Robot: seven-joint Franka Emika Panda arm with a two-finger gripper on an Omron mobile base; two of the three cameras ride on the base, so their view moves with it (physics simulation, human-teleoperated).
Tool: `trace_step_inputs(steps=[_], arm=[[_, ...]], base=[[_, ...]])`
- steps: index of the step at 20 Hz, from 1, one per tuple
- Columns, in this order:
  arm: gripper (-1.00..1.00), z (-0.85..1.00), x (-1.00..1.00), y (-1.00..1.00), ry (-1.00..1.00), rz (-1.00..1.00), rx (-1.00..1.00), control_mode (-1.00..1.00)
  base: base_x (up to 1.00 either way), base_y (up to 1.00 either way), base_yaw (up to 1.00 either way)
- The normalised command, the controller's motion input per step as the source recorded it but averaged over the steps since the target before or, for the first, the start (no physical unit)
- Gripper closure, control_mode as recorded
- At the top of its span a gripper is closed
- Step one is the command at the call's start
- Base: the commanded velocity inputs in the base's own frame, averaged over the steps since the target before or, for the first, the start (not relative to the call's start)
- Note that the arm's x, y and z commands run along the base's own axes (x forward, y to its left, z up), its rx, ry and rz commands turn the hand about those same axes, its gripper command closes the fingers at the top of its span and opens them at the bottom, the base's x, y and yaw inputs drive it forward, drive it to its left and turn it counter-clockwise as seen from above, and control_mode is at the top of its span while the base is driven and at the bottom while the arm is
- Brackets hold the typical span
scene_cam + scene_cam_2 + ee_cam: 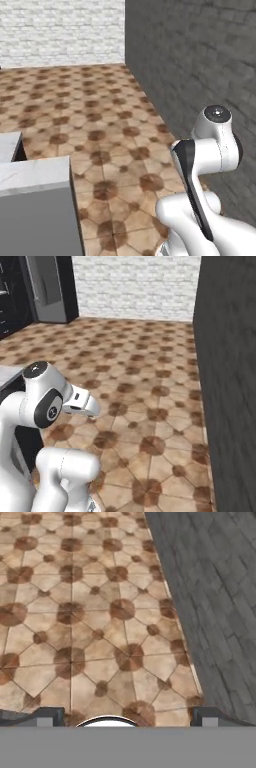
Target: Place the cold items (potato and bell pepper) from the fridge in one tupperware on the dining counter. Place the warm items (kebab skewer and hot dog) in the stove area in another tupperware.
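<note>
Dining counter (pixel 35 172) corner at lower left of the left base view, white marble-veined top over a plain grey side; brown octagon-patterned tile floor (pixel 90 110) fills the middle; white brick wall (pixel 60 30) at the back; dark grey brick wall (pixel 200 65) down the right side; in the right base view the grey steel fridge (pixel 50 288) stands far back left, doors closed, beside dark cabinets (pixel 12 296); gripper (pixel 128 716) empty, finger tips spread wide apart, over bare floor.
</note>
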Motion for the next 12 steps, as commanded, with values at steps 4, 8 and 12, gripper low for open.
trace_step_inputs(steps=[4, 8, 12], arm=[[-1.00, 0.00, 0.00, 0.00, 0.00, 0.00, 0.00, 1.00], [-1.00, 0.00, 0.00, 0.00, 0.00, 0.00, 0.00, 1.00], [-1.00, 0.00, 0.00, 0.00, 0.00, 0.00, 0.00, 1.00]], base=[[1.00, -0.37, 0.31], [1.00, -0.38, 0.35], [1.00, -0.40, 0.38]])
